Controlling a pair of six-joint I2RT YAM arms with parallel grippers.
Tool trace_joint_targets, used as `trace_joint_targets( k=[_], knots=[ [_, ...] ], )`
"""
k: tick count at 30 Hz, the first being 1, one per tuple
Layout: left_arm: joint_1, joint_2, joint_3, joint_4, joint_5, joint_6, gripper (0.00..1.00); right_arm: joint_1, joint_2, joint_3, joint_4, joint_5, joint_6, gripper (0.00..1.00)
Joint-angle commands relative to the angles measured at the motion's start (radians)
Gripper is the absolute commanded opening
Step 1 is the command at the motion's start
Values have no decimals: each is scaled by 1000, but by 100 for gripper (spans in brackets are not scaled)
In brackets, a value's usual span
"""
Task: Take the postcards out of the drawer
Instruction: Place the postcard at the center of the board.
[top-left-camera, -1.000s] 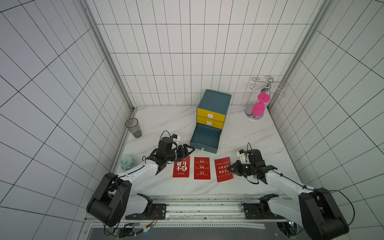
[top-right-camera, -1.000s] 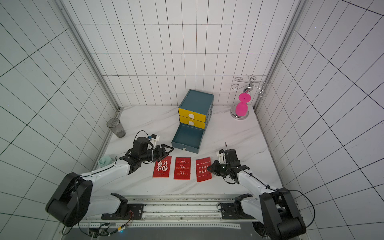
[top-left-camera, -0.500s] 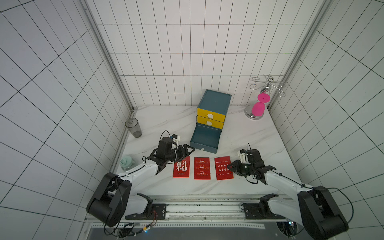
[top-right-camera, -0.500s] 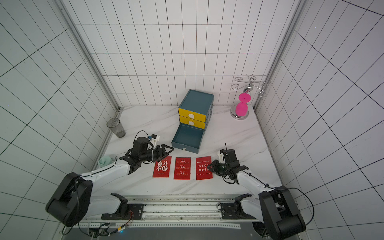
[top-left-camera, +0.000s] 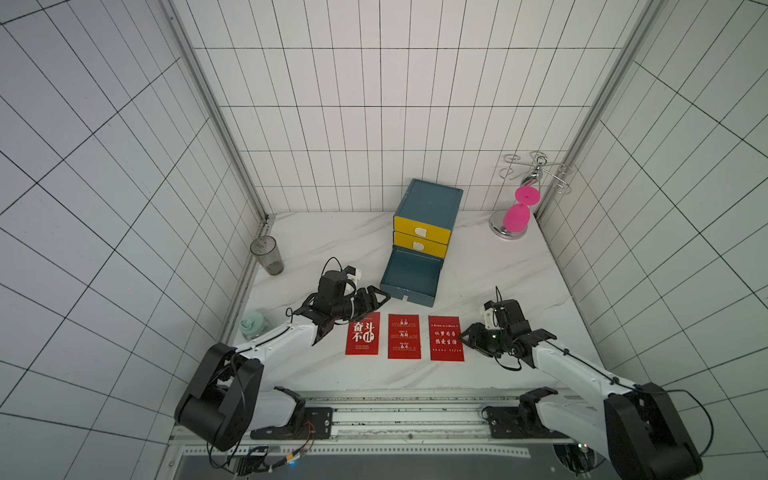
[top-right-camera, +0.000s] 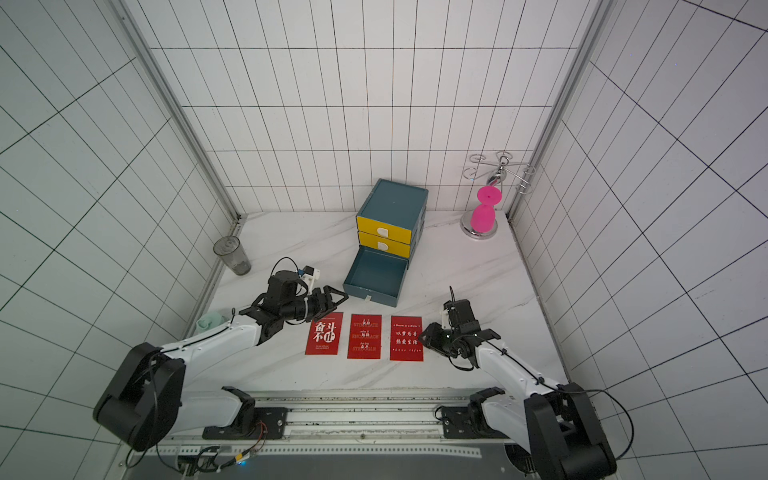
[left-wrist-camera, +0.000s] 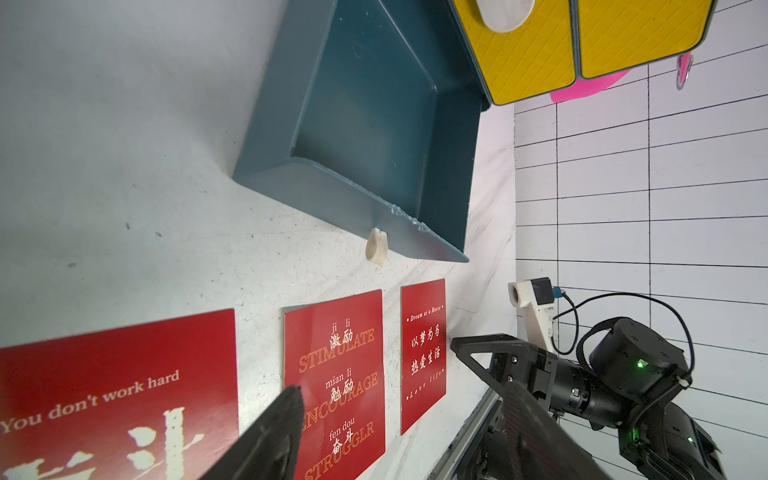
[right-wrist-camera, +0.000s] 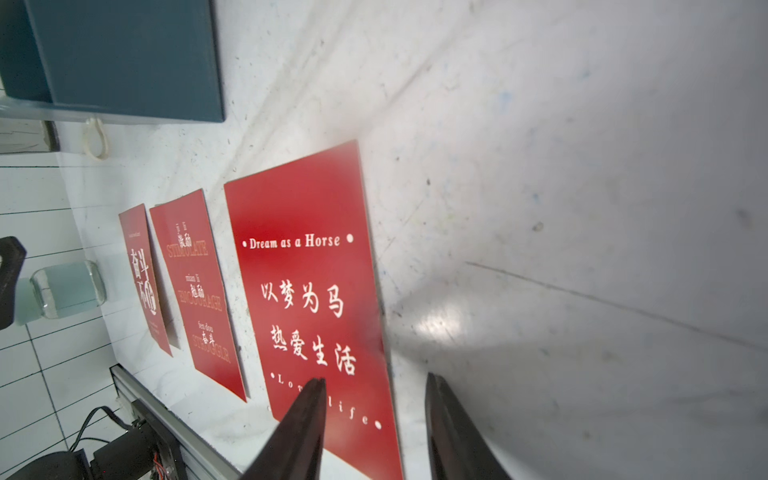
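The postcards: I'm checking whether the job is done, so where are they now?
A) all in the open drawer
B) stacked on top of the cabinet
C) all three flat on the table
C: the three postcards lie side by side on the table in front of the open drawer, which shows nothing inside.

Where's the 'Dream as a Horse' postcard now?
In both top views, that postcard lies flat on the table, rightmost of three, beside the right gripper.

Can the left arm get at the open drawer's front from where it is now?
Probably yes. The left gripper hangs open right beside the drawer, at its front corner, with nothing lying between them. The three postcards lie flat off that path.
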Motion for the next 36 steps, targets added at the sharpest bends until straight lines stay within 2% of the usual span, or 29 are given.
trace_joint_targets(
  k=[1, 11, 19, 36],
  knots=[
    [7, 21, 32, -26, -31, 49, 74, 8, -13, 54, -105, 48, -31, 44],
    [12, 17, 37, -40, -28, 46, 73, 8, -20, 88, -159, 43, -78, 45],
    [13, -20, 30, -83, -62, 65, 73, 8, 100, 94, -50, 23, -74, 45],
    [18, 64, 78, -123, -67, 116, 73, 2, 299, 211, 25, 12, -128, 46]
  ],
)
